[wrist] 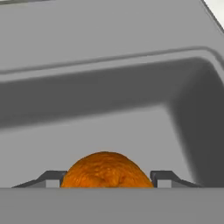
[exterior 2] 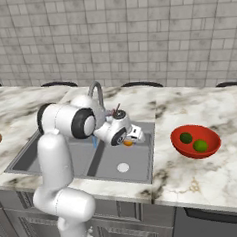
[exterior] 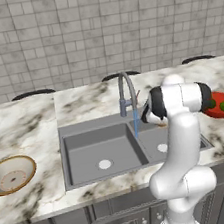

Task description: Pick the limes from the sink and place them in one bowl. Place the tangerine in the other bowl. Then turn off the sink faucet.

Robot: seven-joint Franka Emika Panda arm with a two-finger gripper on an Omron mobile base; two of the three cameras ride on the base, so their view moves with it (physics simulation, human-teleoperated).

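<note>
- The gripper (wrist: 105, 183) is pinching the tangerine (wrist: 106, 170), one dark finger (wrist: 51, 178) on each side, above the floor of the sink's (exterior 2: 143, 161) right basin.
- In the hand view the basin's far wall and a rounded corner rise beyond the fruit, with bare grey floor between.
- The tangerine is round, deep orange, with a pebbled skin; in the right base view it shows as an orange spot (exterior 2: 127, 143) at the hand.
- The faucet (exterior: 125, 94) stands just behind the arm, water running from its spout.
- The red bowl (exterior 2: 196, 141) sits on the counter right of the sink with two limes (exterior 2: 193, 142) inside.
- The tan bowl (exterior: 12, 174) sits well apart, on the far left counter.
</note>
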